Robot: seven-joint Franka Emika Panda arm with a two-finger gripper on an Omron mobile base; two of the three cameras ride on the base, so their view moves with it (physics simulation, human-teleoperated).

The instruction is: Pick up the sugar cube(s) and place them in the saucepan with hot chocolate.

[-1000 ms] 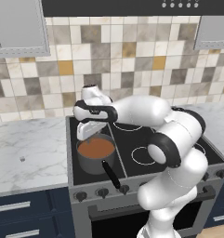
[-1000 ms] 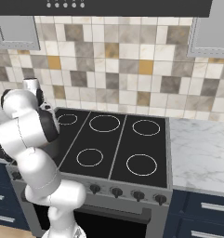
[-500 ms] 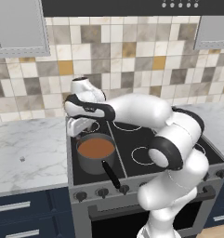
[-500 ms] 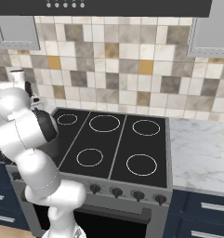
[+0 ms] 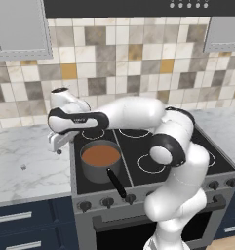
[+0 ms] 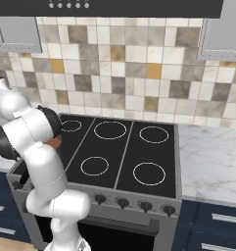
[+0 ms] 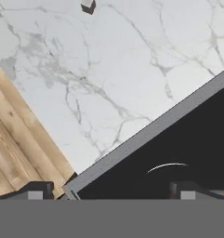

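- Now the gripper [image 5: 57,144] hangs over the left edge of the stove [image 5: 153,161], above the seam with the marble desk [image 5: 26,166], fingers [image 7: 36,191] spread wide and holding nothing.
- One pale sugar cube [image 7: 88,5] lies alone on the desk, well apart from the fingers; in the left base view a small speck [image 5: 24,167] on the marble to the left of the stove may be that cube.
- Just right of the gripper, the saucepan [image 5: 100,159] sits on the near left burner, full of reddish-brown liquid, its black handle [image 5: 116,182] pointing toward the near edge.
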